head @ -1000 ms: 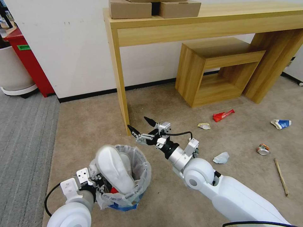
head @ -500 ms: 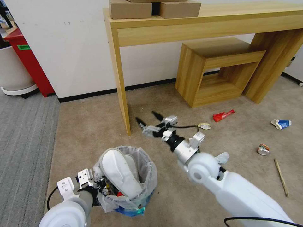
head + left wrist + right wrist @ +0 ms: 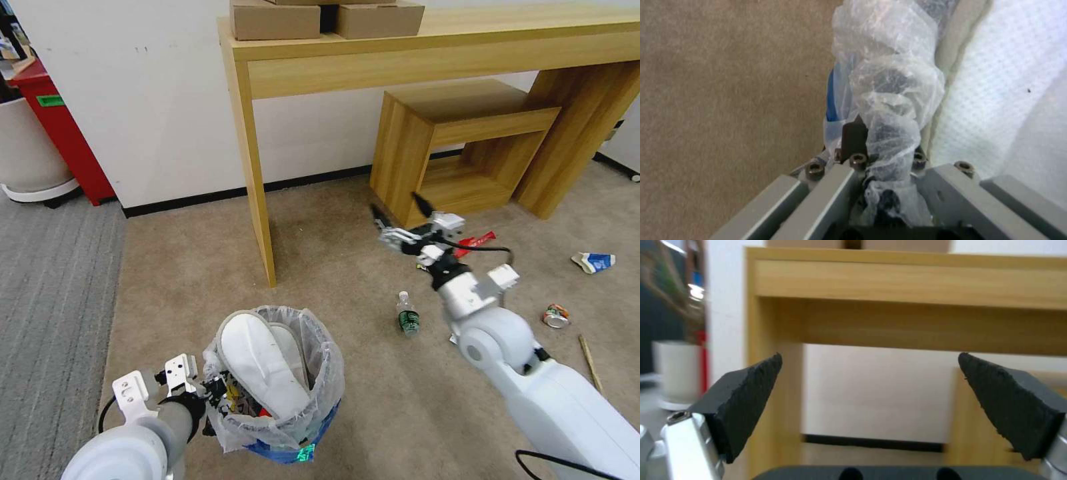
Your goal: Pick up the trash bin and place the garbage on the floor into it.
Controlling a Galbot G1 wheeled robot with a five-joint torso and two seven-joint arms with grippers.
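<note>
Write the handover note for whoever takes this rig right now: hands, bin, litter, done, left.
Left hand: shut on the bagged rim of the bin, low at the robot's left front.
Right hand: open, empty, raised toward the red wrapper.
Done: two white slippers stand in the bin, with some litter under them.
Left on the carpet: bottle, red wrapper, carton, can, stick, plus a small scrap and white paper partly hidden behind the right arm.
</note>
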